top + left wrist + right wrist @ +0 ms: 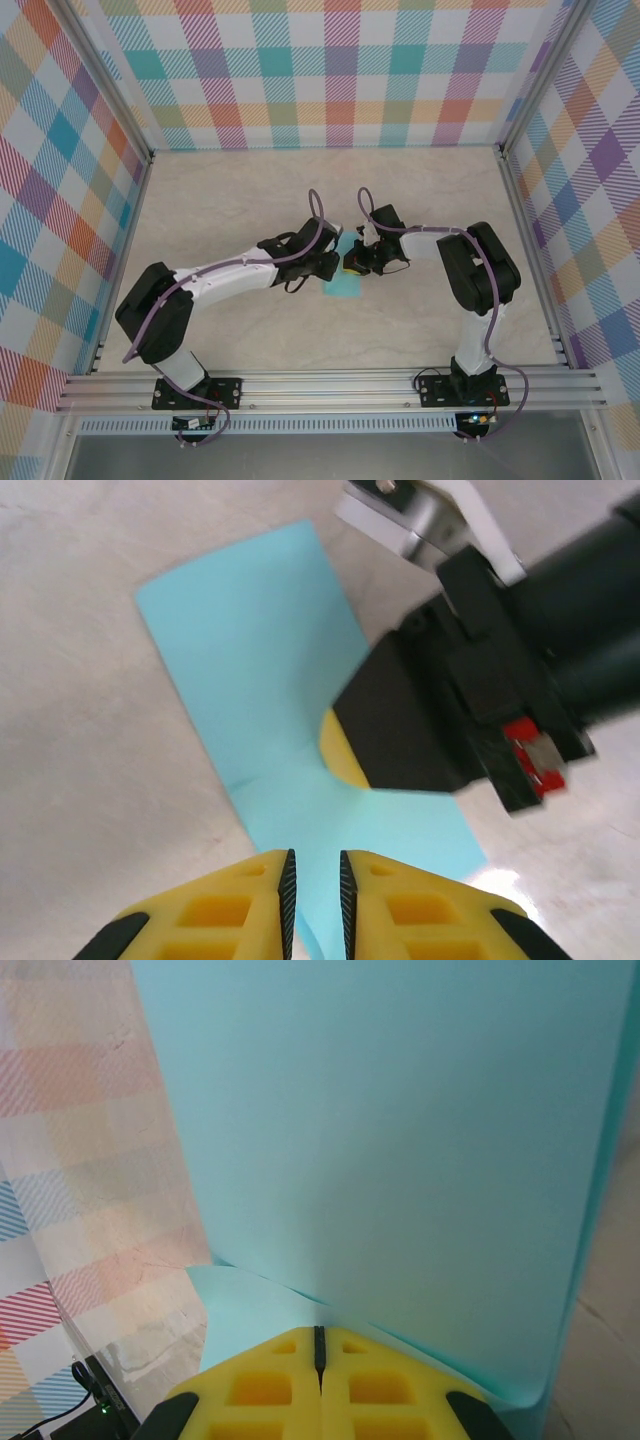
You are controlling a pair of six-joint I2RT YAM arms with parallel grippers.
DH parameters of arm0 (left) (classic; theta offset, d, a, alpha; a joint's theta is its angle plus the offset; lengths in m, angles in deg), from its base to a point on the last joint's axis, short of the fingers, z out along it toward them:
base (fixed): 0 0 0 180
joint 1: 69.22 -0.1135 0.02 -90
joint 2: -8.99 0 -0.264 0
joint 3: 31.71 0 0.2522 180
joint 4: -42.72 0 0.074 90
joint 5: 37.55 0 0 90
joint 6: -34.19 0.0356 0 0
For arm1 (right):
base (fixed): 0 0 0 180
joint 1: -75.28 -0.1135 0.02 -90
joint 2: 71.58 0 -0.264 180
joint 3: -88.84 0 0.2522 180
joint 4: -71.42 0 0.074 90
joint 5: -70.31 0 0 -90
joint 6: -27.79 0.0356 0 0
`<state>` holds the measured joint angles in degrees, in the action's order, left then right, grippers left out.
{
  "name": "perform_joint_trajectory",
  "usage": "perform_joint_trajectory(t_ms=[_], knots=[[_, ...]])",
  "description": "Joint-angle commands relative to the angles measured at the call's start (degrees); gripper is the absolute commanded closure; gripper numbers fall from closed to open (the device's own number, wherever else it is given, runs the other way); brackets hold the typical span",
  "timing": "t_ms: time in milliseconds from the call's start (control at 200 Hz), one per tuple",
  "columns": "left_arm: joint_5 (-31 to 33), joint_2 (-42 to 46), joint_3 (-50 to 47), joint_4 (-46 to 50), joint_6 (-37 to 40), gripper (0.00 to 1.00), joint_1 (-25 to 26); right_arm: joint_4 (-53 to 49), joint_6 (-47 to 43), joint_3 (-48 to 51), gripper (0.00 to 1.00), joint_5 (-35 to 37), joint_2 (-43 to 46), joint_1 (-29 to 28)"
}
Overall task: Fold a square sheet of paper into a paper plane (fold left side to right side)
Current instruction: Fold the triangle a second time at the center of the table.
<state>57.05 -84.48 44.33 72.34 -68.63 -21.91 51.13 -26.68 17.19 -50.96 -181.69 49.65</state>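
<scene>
The square sheet of paper is clamped in the right pincer (left pincer slightly apart).

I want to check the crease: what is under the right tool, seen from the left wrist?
The turquoise paper lies under the right tool, on the tabletop. The tool's black body covers part of the sheet, so any crease there cannot be seen.
</scene>
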Motion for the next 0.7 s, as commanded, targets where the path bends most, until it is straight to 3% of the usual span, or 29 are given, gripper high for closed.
perform_joint_trajectory(t_ms=[0,160,460,695], knots=[[-9.1,0.4,-2.8,-2.4,-2.4,0.79,-0.6,-3.9,-1.3,0.1,0.97,4.0,-2.2,-0.1],[-17.5,-2.8,-3.5,-6.2,-4.2,0.8,-0.7,-4.2,-1.3,-0.1,0.97,3.8,-2.1,-0.1],[-15.3,-8.1,-3.3,-7.1,-5.8,0.81,-2.5,-4.8,-1.7,-0.4,0.97,3.7,-1.7,-0.1],[-17.5,-9.5,-4.9,-8.4,-6.1,0.83,-3.5,-5.1,-1.9,-0.6,0.97,3.8,-1.9,-0.2]])
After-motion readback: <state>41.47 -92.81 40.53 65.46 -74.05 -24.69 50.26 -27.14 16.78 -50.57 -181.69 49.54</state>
